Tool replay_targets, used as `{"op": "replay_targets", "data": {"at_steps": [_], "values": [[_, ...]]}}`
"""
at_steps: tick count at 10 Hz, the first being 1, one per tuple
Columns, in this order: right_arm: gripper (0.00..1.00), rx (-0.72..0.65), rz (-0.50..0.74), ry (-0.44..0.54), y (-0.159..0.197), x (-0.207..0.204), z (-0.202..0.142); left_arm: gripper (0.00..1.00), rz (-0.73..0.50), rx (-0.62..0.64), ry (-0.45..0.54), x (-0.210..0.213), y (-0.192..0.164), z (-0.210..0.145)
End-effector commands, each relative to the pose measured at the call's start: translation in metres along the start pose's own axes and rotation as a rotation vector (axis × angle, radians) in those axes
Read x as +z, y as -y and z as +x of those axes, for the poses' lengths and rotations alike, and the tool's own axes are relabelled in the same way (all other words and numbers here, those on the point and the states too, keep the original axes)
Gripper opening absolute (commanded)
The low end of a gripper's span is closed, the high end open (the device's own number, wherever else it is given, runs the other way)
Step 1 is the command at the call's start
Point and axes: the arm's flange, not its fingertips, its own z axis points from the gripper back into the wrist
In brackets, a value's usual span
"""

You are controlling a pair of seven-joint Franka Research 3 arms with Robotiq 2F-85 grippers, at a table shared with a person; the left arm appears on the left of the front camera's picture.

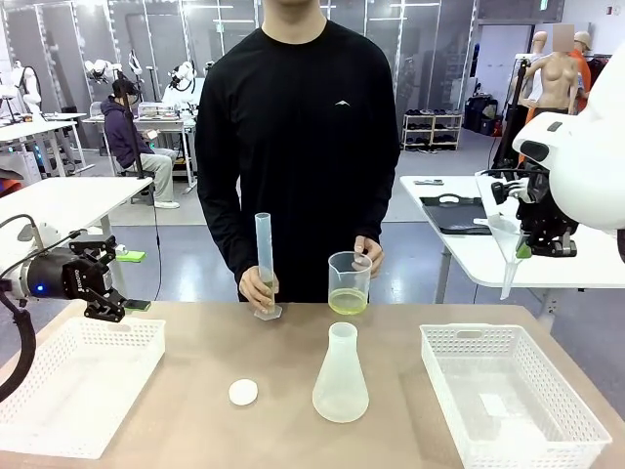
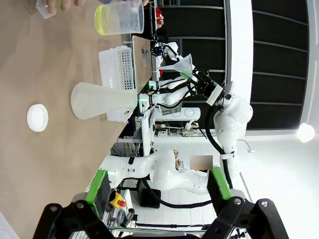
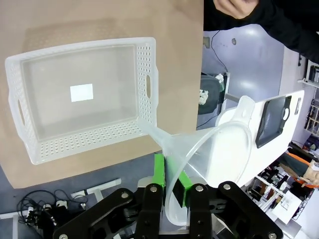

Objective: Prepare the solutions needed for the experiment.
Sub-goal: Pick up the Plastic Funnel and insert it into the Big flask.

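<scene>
The solutions show as a shallow yellow layer (image 1: 348, 303) in a clear beaker (image 1: 349, 281) that the person holds over the table's far edge; the same beaker (image 2: 119, 17) appears in the left wrist view. Their other hand steadies a tall graduated cylinder (image 1: 264, 264). An empty conical flask (image 1: 341, 376) stands mid-table, with a white cap (image 1: 243, 392) to its left. My right gripper (image 1: 542, 239) hangs high at the right, shut on the rim of a translucent funnel (image 3: 209, 154), whose spout (image 1: 508, 278) points down. My left gripper (image 1: 105, 283) hovers open above the left basket, holding nothing.
A white perforated basket (image 1: 78, 386) lies at the front left and another (image 1: 513, 401) at the front right, seen from above as the basket (image 3: 79, 99) in the right wrist view. The person stands close against the far edge.
</scene>
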Motion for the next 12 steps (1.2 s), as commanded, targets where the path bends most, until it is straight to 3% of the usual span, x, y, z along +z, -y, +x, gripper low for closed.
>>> {"op": "replay_targets", "data": {"at_steps": [1, 2, 3, 5, 8, 12], "values": [[0.0, -0.016, 0.005, -0.013, 0.002, 0.0, 0.002, 1.0, 0.014, -0.008, 0.009, -0.002, 0.001, 0.001], [0.0, -0.016, 0.005, -0.013, 0.002, 0.0, 0.002, 1.0, 0.014, -0.008, 0.009, -0.002, 0.001, 0.001], [0.06, 0.0, 0.0, 0.0, 0.0, 0.0, 0.0, 1.0, 0.014, -0.008, 0.009, -0.002, 0.001, 0.001], [0.06, 0.153, -0.045, 0.01, -0.01, -0.001, 0.027, 1.0, 0.014, -0.008, 0.009, -0.002, 0.001, 0.001], [0.06, 0.341, -0.018, 0.131, -0.04, 0.003, 0.078, 1.0, 0.014, -0.008, 0.009, -0.002, 0.001, 0.001], [0.06, 0.569, -0.078, 0.304, -0.065, 0.01, 0.137, 1.0, 0.014, -0.008, 0.009, -0.002, 0.001, 0.001]]}}
